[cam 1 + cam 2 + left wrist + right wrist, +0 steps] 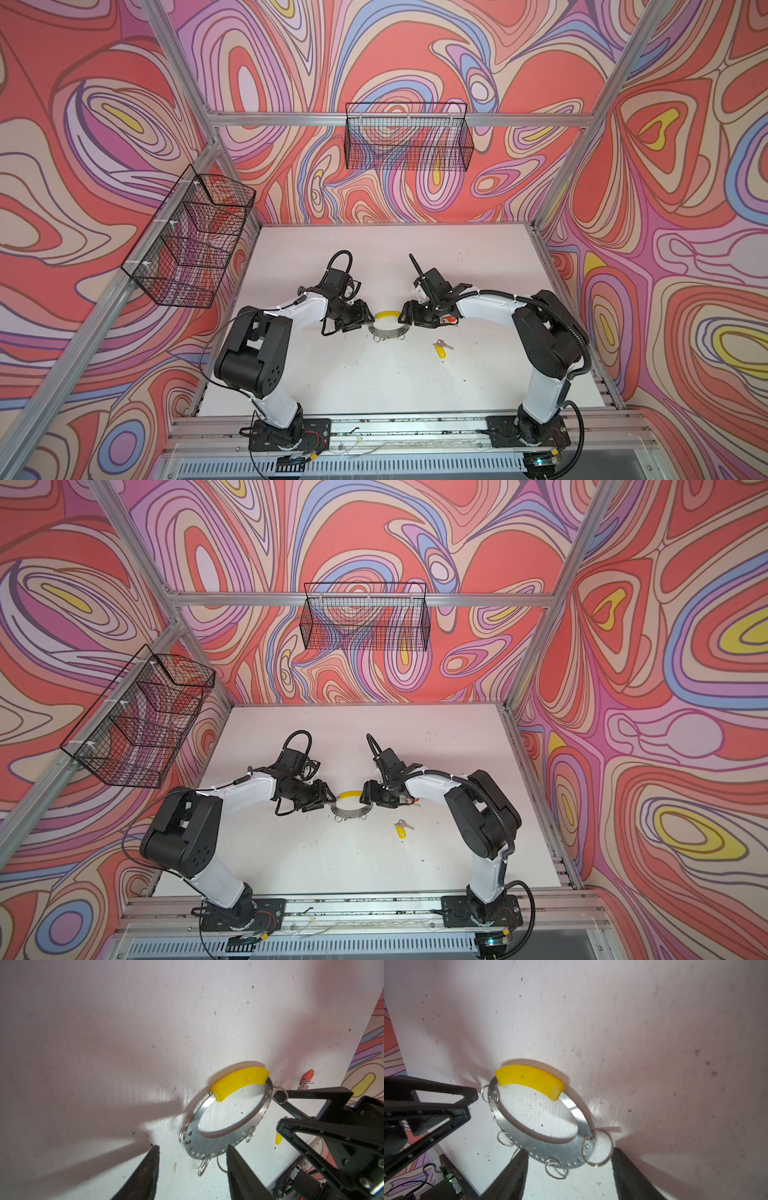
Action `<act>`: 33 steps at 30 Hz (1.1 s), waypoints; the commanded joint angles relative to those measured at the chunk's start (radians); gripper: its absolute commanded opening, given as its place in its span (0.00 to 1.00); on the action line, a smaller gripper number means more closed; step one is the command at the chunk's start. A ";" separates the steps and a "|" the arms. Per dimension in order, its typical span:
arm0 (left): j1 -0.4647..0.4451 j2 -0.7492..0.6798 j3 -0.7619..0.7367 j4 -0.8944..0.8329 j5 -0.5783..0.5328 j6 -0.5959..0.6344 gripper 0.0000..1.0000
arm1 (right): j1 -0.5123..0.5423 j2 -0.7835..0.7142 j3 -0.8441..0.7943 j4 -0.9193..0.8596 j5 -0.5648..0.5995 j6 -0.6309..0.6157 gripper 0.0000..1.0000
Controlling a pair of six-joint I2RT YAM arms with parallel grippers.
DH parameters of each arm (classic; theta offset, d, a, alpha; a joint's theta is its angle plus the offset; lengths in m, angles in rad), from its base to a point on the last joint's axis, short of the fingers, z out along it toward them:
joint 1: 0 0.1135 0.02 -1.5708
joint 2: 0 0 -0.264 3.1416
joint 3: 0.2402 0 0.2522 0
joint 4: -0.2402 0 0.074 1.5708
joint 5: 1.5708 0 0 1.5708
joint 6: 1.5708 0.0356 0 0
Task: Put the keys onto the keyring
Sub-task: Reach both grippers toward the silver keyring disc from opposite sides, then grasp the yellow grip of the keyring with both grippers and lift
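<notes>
Walls (415, 50) printed with swirling red, pink, lilac and yellow loops enclose the cell on three sides, braced by a silver aluminium frame (291, 119). A long black wire basket (409, 137) hangs on the back wall, and a three-compartment black wire basket (187, 241) on the left-hand wall. Below lies a scuffed, speckled white tabletop (374, 382), brightly lit.

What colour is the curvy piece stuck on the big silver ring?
Bright yellow. The curvy piece on the keyring shows best in the right wrist view.
</notes>
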State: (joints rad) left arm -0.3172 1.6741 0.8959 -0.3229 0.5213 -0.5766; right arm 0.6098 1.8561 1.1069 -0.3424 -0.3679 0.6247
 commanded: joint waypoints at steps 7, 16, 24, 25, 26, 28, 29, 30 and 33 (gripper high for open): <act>-0.009 0.076 -0.033 0.119 0.070 -0.065 0.51 | 0.002 0.042 -0.057 0.136 -0.042 0.071 0.67; -0.008 0.085 -0.118 0.273 0.139 -0.144 0.45 | 0.002 0.019 -0.152 0.341 -0.105 0.166 0.65; -0.008 0.025 -0.143 0.351 0.184 -0.177 0.26 | 0.002 0.037 -0.207 0.432 -0.105 0.210 0.62; -0.008 0.021 -0.141 0.348 0.189 -0.175 0.22 | 0.002 0.035 -0.209 0.435 -0.105 0.211 0.62; -0.007 0.019 -0.137 0.348 0.194 -0.174 0.17 | 0.002 0.036 -0.210 0.438 -0.105 0.213 0.61; -0.008 0.016 -0.129 0.336 0.203 -0.174 0.08 | 0.002 0.031 -0.213 0.443 -0.105 0.217 0.61; -0.006 0.013 -0.127 0.336 0.210 -0.172 0.06 | 0.002 0.028 -0.213 0.444 -0.107 0.216 0.61; -0.006 0.004 -0.126 0.331 0.218 -0.171 0.03 | 0.002 0.023 -0.211 0.445 -0.109 0.212 0.61; -0.002 -0.038 -0.120 0.304 0.229 -0.155 0.00 | -0.002 -0.009 -0.201 0.430 -0.104 0.189 0.62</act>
State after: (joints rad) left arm -0.3027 1.6634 0.7662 0.0143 0.7460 -0.7376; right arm 0.5896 1.8542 0.9207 0.1234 -0.4530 0.8127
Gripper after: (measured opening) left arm 0.050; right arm 0.614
